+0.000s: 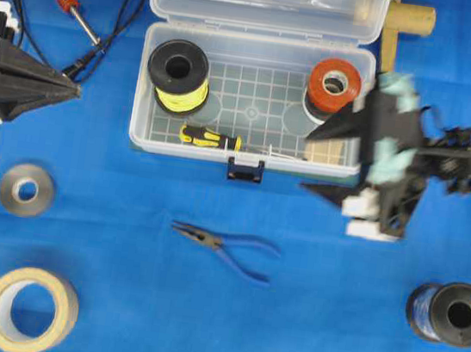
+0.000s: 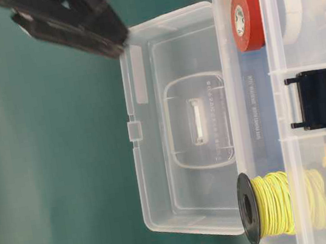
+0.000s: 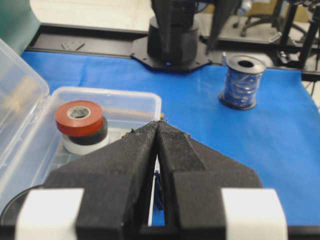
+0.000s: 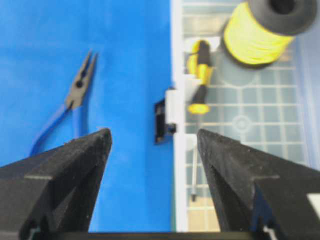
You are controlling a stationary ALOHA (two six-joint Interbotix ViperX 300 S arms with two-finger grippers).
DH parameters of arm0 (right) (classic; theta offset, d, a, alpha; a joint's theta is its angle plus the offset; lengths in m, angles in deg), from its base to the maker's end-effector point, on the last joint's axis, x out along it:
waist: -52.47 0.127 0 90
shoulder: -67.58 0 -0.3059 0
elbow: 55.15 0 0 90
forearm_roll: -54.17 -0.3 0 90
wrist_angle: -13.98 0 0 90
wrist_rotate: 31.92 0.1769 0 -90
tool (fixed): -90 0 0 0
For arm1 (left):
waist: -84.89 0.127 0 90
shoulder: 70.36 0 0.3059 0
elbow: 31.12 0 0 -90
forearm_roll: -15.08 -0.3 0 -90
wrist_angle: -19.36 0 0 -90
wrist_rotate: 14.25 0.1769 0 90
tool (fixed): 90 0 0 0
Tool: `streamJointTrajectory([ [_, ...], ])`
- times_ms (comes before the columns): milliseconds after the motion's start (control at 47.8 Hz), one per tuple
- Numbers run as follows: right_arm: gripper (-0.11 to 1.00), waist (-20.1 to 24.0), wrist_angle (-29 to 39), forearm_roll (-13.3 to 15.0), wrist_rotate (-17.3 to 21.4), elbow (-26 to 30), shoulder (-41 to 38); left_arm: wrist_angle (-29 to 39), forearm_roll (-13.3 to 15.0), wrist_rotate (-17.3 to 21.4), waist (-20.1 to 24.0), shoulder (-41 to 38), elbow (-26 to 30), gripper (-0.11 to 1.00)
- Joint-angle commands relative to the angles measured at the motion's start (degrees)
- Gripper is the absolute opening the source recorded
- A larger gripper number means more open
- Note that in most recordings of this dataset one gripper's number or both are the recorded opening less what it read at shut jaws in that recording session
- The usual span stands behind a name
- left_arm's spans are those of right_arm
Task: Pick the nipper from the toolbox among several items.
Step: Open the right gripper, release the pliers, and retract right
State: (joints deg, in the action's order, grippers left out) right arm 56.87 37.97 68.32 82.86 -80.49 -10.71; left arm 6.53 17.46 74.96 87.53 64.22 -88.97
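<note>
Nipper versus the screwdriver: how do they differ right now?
The nipper lies on the blue cloth outside the toolbox; the screwdriver lies inside it. The nipper has two blue handles; the screwdriver has one yellow-and-black handle. Both lie flat, and no claw holds either.

Embossed lettering on the toolbox [image 2: 253, 108] back wall and lid, too small to read (sideways)

We see the right gripper [image 1: 328, 162] all blurry from above, hiding the toolbox's [image 1: 147, 86] right end. The screwdriver's [image 1: 210, 138] tip is small but in view.
</note>
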Motion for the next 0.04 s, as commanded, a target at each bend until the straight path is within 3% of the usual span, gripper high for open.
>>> streamJointTrajectory([
  [0,0.72,-0.44,-2.99,0.18,0.09,-2.64,5.36,-0.26,0.18,0.00,0.09,-0.09,0.62,0.00],
  [21,0.72,-0.62,-3.69,0.18,0.09,-3.52,6.50,-0.26,0.09,0.00,0.09,-0.18,0.53,0.00],
])
